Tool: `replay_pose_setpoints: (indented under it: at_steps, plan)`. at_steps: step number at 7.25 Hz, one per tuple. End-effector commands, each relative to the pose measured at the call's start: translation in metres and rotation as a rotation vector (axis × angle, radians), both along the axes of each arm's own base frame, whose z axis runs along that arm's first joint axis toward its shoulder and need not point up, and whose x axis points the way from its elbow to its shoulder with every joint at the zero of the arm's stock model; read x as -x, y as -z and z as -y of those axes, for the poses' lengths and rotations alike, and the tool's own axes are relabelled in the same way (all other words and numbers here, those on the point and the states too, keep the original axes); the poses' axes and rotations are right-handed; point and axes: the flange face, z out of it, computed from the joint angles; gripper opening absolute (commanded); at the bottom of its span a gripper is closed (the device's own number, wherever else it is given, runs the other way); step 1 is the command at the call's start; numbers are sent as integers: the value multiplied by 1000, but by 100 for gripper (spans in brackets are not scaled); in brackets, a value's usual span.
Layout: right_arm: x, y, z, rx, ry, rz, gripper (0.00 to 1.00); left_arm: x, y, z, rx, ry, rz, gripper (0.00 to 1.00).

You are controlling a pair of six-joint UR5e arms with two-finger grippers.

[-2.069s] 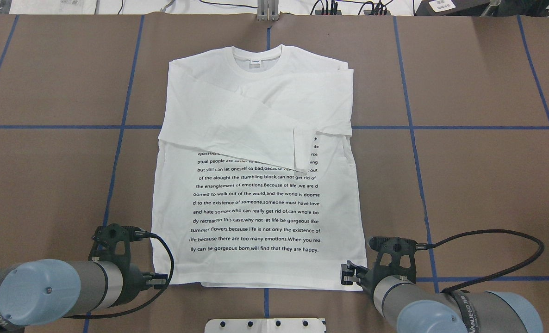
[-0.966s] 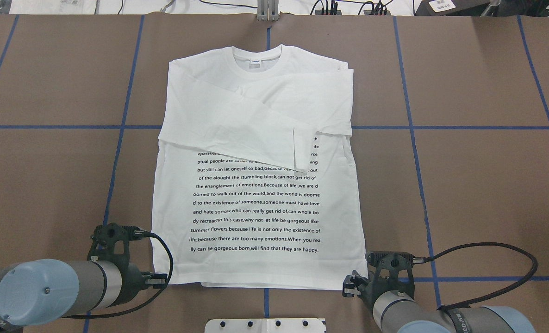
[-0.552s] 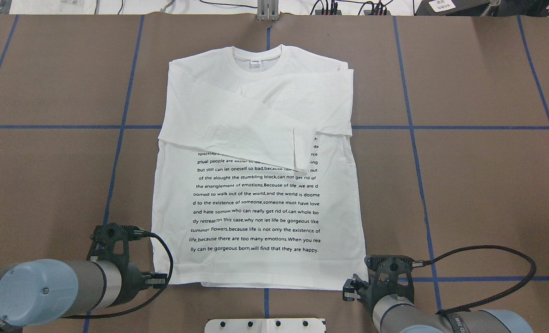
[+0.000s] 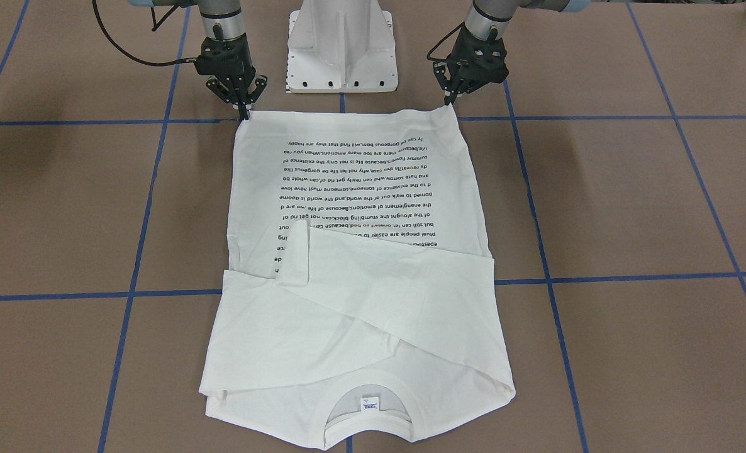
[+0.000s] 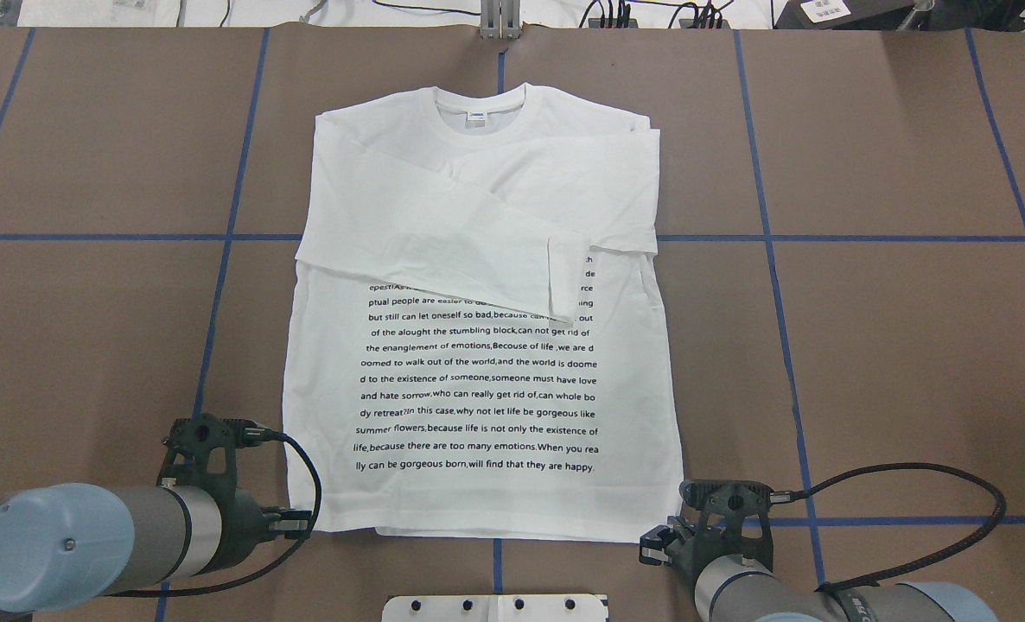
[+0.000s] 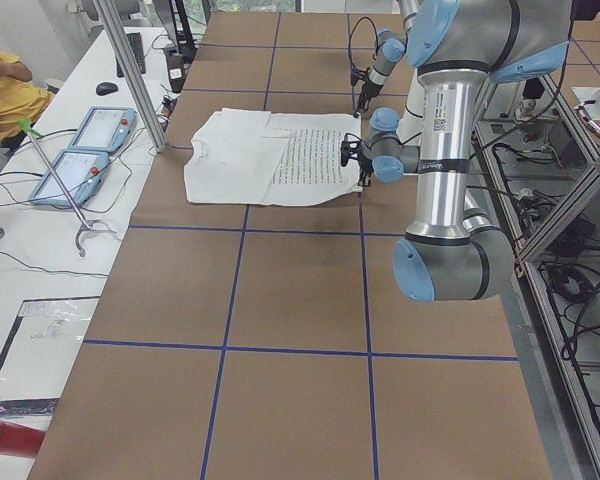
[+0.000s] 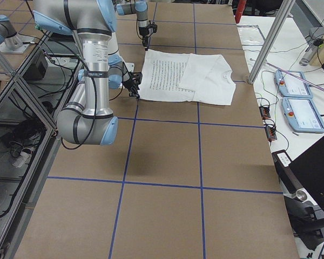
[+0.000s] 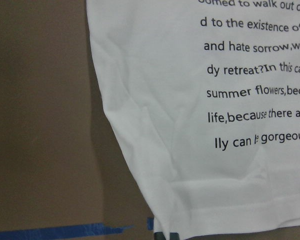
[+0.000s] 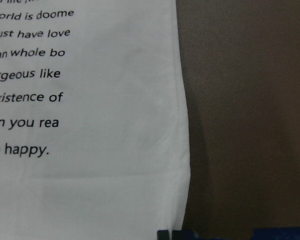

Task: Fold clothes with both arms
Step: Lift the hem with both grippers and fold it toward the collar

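Observation:
The white long-sleeved T-shirt [image 5: 478, 389] lies flat on the brown table, print up, neck at the far side, both sleeves folded across the chest. It also shows in the front-facing view [image 4: 360, 207]. My left gripper [image 5: 303, 523] sits low at the hem's left corner [image 8: 162, 227], jaws closed together on the corner's edge; it also shows in the front-facing view [image 4: 450, 100]. My right gripper [image 5: 651, 547] sits at the hem's right corner [image 9: 177, 220], jaws likewise closed on it [image 4: 245, 112]. The hem lies flat on the table except at its left corner, which is lifted.
The white pedestal base [image 4: 341, 44] stands just behind the hem, between the two arms. Blue tape lines [image 5: 824, 238] grid the table. Beyond the table's far edge are an aluminium post [image 6: 130, 70], two tablets [image 6: 90, 140] and a seated person [image 6: 0, 90].
My right gripper has moved back toward the robot and lower, from over the shirt's right edge to the hem corner. My left gripper and the shirt have stayed put.

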Motion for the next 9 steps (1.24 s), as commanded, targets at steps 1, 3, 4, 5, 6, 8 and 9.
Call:
replay_pose_setpoints:
  at_steps: [1, 3, 4, 5, 6, 8, 9]
  plan:
    - [-68, 65, -2, 66, 57, -41, 0, 38, 37, 8, -26, 9, -52, 0]
    - [-176, 136, -7, 146, 128, -26, 0, 124, 118, -8, 18, -60, -98, 0]
    - [-182, 147, 1, 166, 117, -6, 0, 153, 145, -4, 34, -49, -100, 0]
    - [-185, 151, 14, 162, 93, -6, 0, 136, 163, 9, 22, -34, -107, 0]
    - [-191, 154, 34, 165, 65, -1, 0, 122, 169, 35, -22, -3, -95, 0]
    - [-202, 173, 113, 177, -15, 27, 0, 143, 172, 104, -95, 131, -58, 0]
    - [-197, 183, 153, 160, -66, 18, 0, 140, 174, 148, -102, 198, -25, 0]
